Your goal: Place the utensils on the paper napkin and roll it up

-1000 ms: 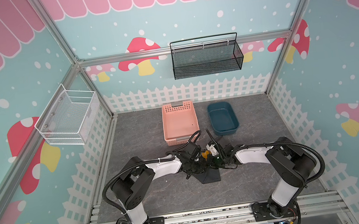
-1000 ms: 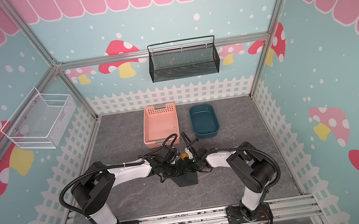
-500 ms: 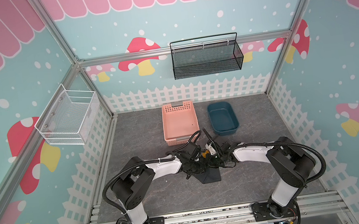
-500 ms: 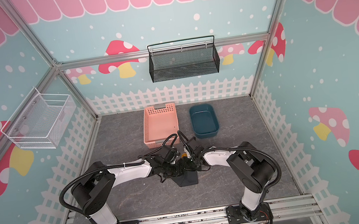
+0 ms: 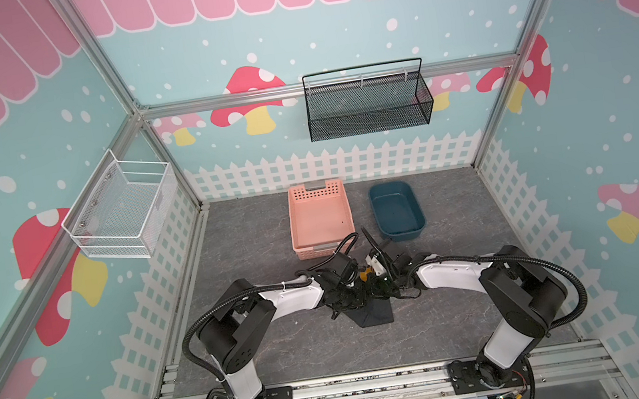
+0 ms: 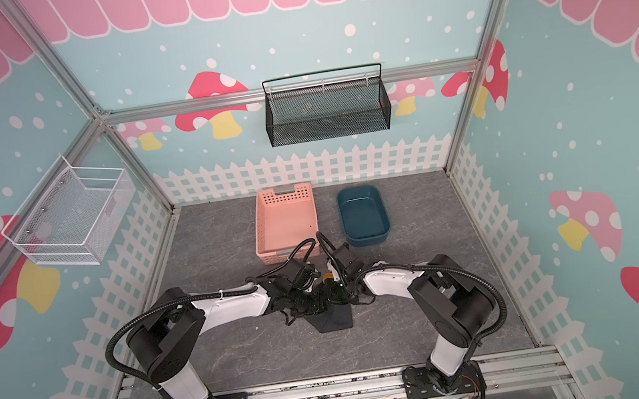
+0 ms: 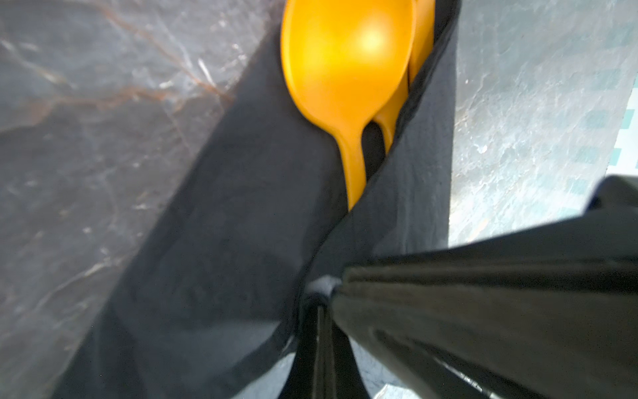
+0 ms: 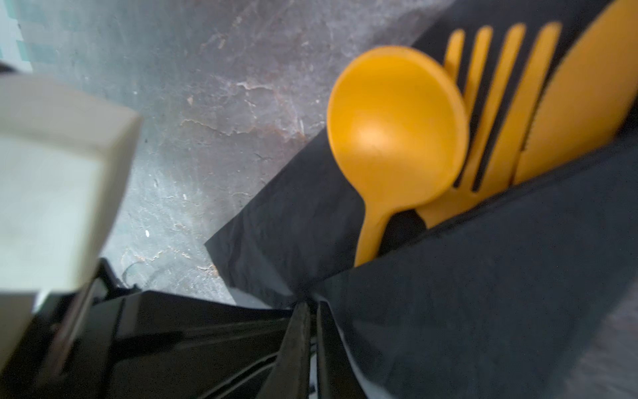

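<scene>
**A:** Starting wide, where does the job stand on the grey table (image 5: 269,341)?

**B:** Both arms meet at its middle, in front of the pink basket (image 5: 320,221). They are over the paper napkin (image 5: 375,314), which lies there partly folded.

**A:** And the utensils (image 7: 345,62)?

**B:** Placed, I'd say. The spoon (image 8: 397,127), fork (image 8: 504,103) and knife (image 8: 583,93) lie side by side on the black sheet. Their heads are bare and their handles sit under a flap drawn across them.

**A:** So the first half is done?

**B:** It looks so. The rolling is barely begun: one fold covers the handles, there is no tube yet, and a broad part of the sheet lies flat on the spoon's side.

**A:** The tools?

**B:** The left gripper (image 7: 322,293) has its jaws pressed together on a bunched edge of the napkin. The right gripper (image 8: 310,305) has its jaws nearly together, pinching the flap's edge as far as I can tell.

**A:** What's left?

**B:** Turning the bundle over until the sheet is wound round it.
</scene>
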Tool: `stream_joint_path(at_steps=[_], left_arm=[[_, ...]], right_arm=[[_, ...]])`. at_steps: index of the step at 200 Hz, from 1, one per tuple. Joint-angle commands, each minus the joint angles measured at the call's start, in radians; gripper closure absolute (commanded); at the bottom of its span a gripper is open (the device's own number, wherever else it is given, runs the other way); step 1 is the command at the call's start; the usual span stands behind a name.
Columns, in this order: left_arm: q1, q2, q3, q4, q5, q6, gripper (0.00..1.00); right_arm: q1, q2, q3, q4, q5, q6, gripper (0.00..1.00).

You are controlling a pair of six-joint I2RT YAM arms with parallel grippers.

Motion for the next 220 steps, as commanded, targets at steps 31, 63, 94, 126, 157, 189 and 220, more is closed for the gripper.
stream_joint_path(at_steps=[31, 63, 94, 126, 157, 189, 220], left_arm=[[-0.004, 0.027, -0.018, -0.017, -0.017, -0.016, 0.99], [-0.004, 0.025, -0.019, -0.017, -0.017, -0.016, 0.99], [-0.002, 0.022, -0.021, -0.017, -0.020, -0.018, 0.99], [-0.002, 0.027, -0.018, -0.016, -0.015, -0.018, 0.99], [-0.002, 0.030, -0.017, -0.018, -0.016, -0.018, 0.99], [-0.002, 0.031, -0.015, -0.017, -0.015, -0.018, 0.99], [-0.002, 0.030, -0.016, -0.018, -0.018, -0.019, 0.99]], right_arm=[[0.022, 0.057, -0.022, -0.031, 0.000, -0.010, 0.90], [0.023, 0.065, -0.017, -0.044, 0.005, -0.013, 0.84], [0.025, 0.055, -0.010, -0.068, 0.020, -0.017, 0.81], [0.026, 0.026, 0.003, -0.075, 0.008, -0.013, 0.84], [0.028, -0.020, 0.013, -0.074, -0.015, -0.005, 0.90], [0.038, -0.033, 0.005, -0.065, -0.037, 0.005, 0.90], [0.040, -0.027, -0.013, -0.064, -0.035, 0.004, 0.91]])
